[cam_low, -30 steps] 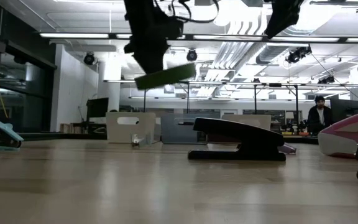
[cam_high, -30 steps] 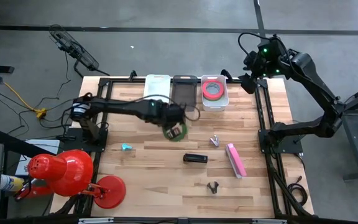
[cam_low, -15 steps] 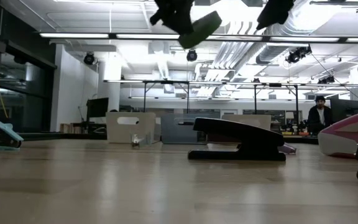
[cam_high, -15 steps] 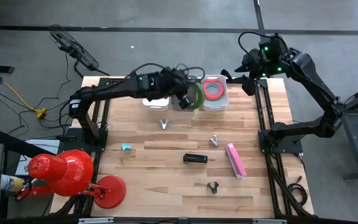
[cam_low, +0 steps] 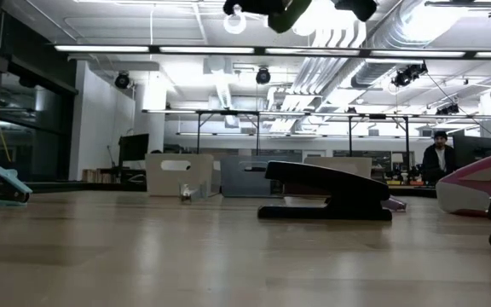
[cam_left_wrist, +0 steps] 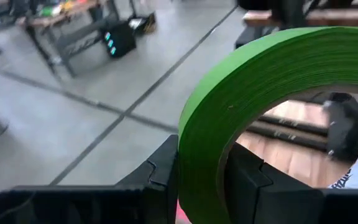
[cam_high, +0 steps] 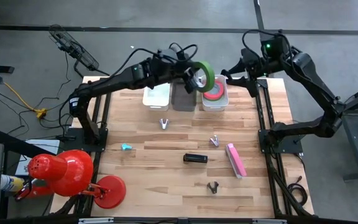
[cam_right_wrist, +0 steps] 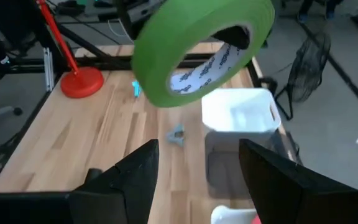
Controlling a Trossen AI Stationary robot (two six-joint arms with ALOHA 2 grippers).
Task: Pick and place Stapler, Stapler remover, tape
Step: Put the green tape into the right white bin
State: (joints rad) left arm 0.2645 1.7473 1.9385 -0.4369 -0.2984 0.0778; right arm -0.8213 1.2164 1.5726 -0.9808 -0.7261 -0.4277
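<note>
Now | left gripper [cam_high: 194,78] clamps green tape [cam_high: 205,75], core partly hidden | right gripper [cam_right_wrist: 197,177] part open

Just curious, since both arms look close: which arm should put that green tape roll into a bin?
Probably the left. Its claw already grips the green tape roll above the bins, beside the clear bin holding pink-red tape. The right claw hovers nearby, open and empty.

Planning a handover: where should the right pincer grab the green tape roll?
Probably the free arc facing the right pincer, one finger through the open centre, one outside: the green tape roll tilts towards it, and the left pincer clamps the opposite arc.
</note>
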